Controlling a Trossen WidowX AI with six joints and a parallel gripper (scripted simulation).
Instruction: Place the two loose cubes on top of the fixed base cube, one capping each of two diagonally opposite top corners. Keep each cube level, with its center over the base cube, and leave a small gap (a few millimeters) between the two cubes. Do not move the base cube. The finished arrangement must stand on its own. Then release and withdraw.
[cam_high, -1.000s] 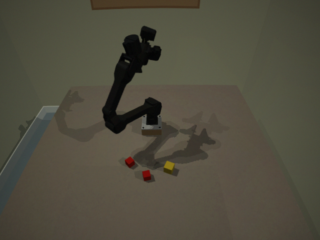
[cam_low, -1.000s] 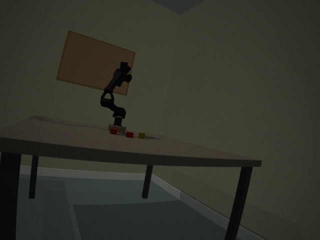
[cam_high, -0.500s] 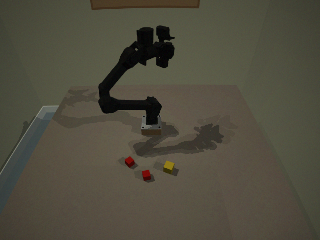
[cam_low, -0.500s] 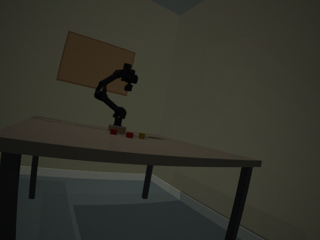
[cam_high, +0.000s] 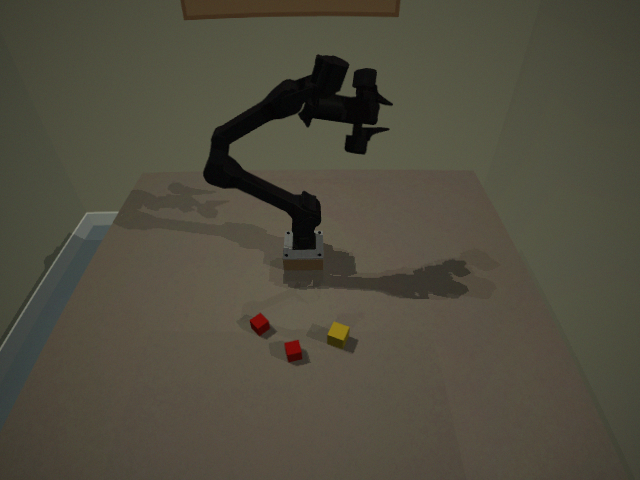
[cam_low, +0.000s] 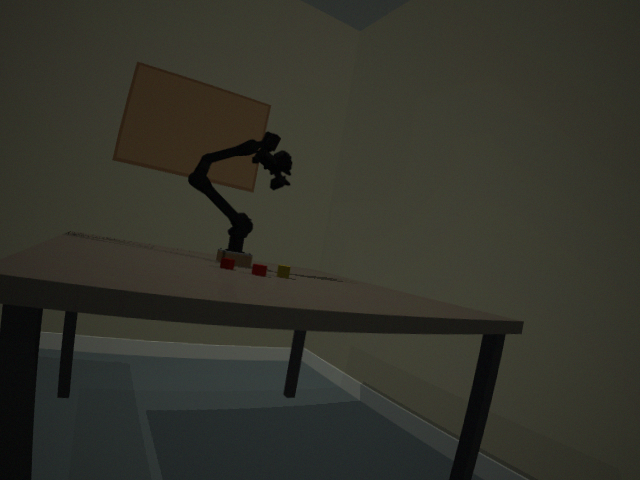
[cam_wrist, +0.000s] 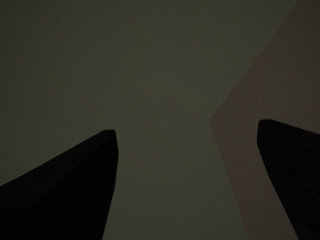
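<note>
A yellow cube (cam_high: 338, 334) (cam_low: 283, 271), slightly larger than the red ones and seemingly the base, sits on the table with nothing on top. One red cube (cam_high: 259, 324) (cam_low: 227, 264) lies on the table to its left, turned at an angle. A second red cube (cam_high: 293, 351) (cam_low: 259, 270) lies between them, nearer the top camera. All three stand apart. My gripper (cam_high: 389, 116) (cam_low: 289, 178) (cam_wrist: 188, 136) is open and empty, raised high above the table and pointing sideways to the right in the top view. No cube shows in the wrist view.
The arm's base (cam_high: 302, 263) (cam_low: 234, 258) stands on the table (cam_high: 310, 423) (cam_low: 155, 289) behind the cubes. A brown board (cam_high: 289, 7) (cam_low: 191, 124) hangs on the wall behind the arm. The wrist view shows wall and part of a pinkish-brown surface.
</note>
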